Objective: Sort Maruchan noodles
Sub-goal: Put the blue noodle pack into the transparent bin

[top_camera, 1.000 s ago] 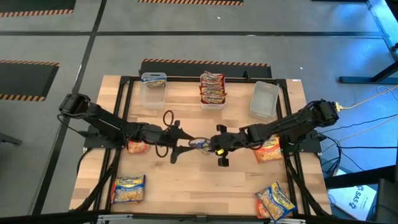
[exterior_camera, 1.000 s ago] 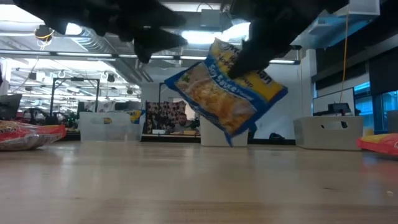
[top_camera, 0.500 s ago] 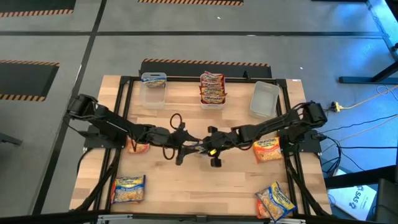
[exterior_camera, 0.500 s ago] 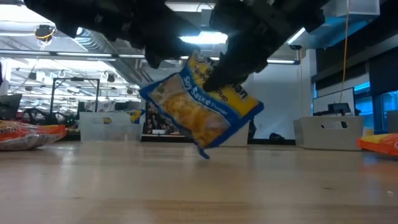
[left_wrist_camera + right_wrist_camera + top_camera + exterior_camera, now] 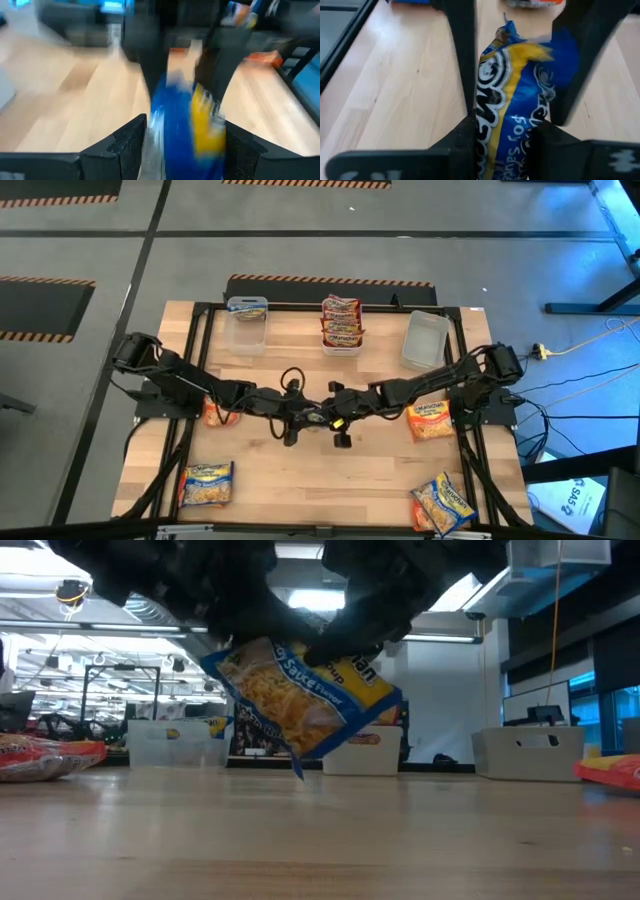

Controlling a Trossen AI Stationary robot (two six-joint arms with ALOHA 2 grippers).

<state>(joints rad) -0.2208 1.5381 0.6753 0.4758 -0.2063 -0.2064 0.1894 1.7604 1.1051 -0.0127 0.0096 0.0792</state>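
Over the middle of the surface (image 5: 300, 480), the right claw (image 5: 325, 418) is clenched on a blue-and-yellow Maruchan packet (image 5: 300, 695), holding it clear of the wood, tilted, so the other arm can reach it. The left claw (image 5: 303, 416) stands released with its fingers either side of the packet's far end; it looks like a hand-over toward the left side. At the back edge, one clear bin (image 5: 246, 323) holds a blue packet and the middle bin (image 5: 341, 323) red ones, while the right-hand bin (image 5: 424, 340) looks bare. Orange packets (image 5: 430, 421) and other blue ones (image 5: 205, 482) lie loose, unsorted.
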